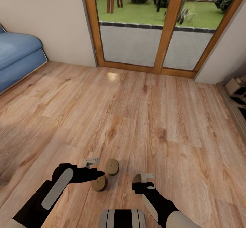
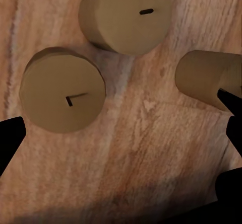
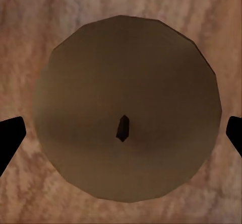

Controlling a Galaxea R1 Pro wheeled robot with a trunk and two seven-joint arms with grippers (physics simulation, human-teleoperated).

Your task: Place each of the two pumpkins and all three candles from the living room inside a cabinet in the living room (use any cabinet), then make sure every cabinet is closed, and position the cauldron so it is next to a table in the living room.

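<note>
Three stubby tan candles stand close together on the wooden floor just ahead of me. In the head view, one candle [image 1: 111, 166] is farthest, a second candle [image 1: 99, 183] sits at my left gripper [image 1: 98, 175], and a third candle [image 1: 137, 178] peeks out beside my right gripper [image 1: 142, 186]. The left gripper [image 2: 121, 133] is open above the floor, with all three candles [image 2: 63, 90] [image 2: 126, 15] [image 2: 209, 80] in its wrist view and nothing between its fingers. The right gripper [image 3: 122, 136] hangs open straight over one candle [image 3: 126, 108], a fingertip [image 3: 10, 138] on each side. No pumpkins, cabinet or cauldron are in view.
A blue sofa [image 1: 17, 55] stands at the left wall. Wood-framed glass doors [image 1: 164, 30] to a garden lie ahead. A grey structure [image 1: 237, 91] edges in at the right. Open wooden floor [image 1: 136, 112] stretches between them, and my base [image 1: 123, 218] is at the bottom.
</note>
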